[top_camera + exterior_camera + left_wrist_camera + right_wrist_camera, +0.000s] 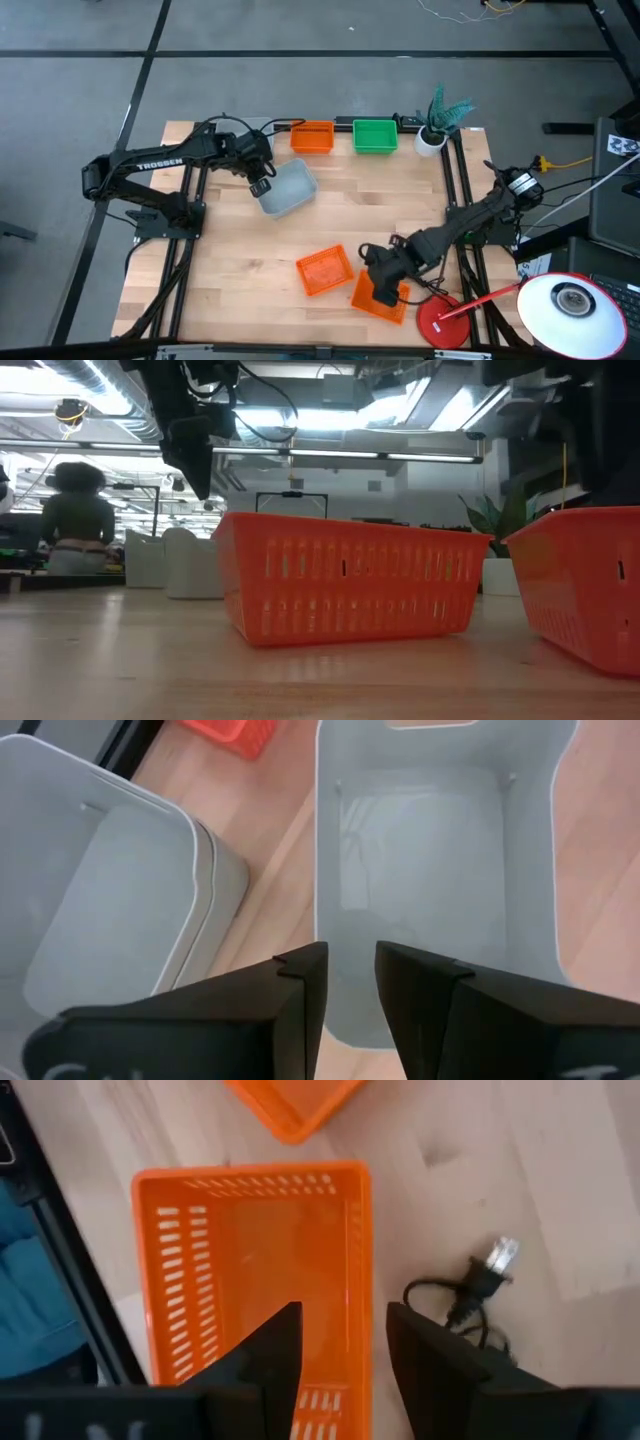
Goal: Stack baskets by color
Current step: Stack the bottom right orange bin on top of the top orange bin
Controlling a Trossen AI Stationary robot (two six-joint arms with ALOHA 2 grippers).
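Here: left gripper (263,187) jaws apart above grey basket (287,189); right gripper (384,293) jaws apart over orange basket (380,300).

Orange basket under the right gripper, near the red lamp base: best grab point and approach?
Take the orange basket by a long side wall, near its rim, coming straight down from above. It sits upright and open-topped on the table, so the thin mesh wall can go between the fingers: one inside, one outside. The right gripper hangs over it with that wall between its open fingers.
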